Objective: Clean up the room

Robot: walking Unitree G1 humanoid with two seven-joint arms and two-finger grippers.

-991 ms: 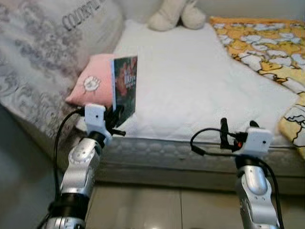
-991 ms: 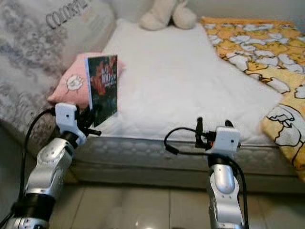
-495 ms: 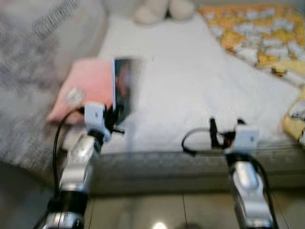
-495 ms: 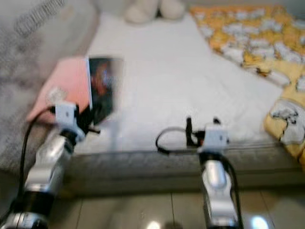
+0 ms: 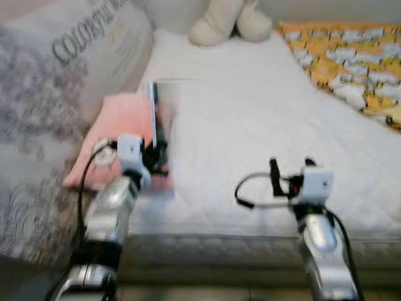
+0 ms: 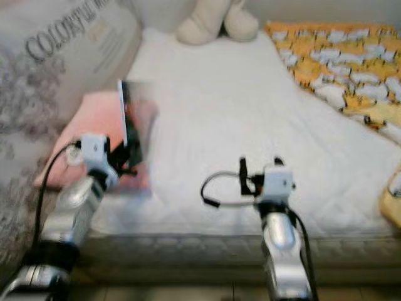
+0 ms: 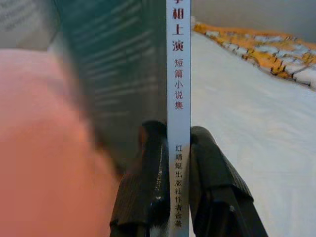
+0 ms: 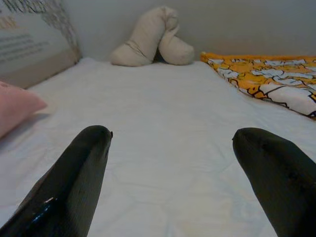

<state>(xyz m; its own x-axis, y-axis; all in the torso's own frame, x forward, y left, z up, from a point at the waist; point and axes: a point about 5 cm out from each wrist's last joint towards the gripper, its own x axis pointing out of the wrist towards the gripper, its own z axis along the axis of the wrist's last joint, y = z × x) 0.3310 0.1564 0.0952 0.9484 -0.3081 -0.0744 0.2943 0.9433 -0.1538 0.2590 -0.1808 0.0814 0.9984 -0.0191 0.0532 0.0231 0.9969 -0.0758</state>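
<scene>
A dark-covered book (image 5: 156, 119) with a white spine (image 7: 178, 98) stands upright in my left gripper (image 5: 153, 152), which is shut on its lower edge. Both black fingers (image 7: 153, 163) press the book's sides in the left wrist view. The book hovers over the edge of a pink pillow (image 5: 116, 135) on the white bed (image 5: 250, 106). My right gripper (image 5: 291, 168) is held over the bed's front part, open with nothing between its fingers (image 8: 84, 168).
A large grey patterned cushion (image 5: 56, 81) leans along the bed's left side. A beige plush toy (image 5: 229, 22) lies at the head of the bed. A yellow printed blanket (image 5: 351, 69) covers the right side. The mattress's front edge (image 6: 188, 241) runs below my arms.
The camera has come closer to the bed, with blur. The book has turned from cover-on to nearly edge-on in my left gripper. The right gripper now reaches over the mattress.
</scene>
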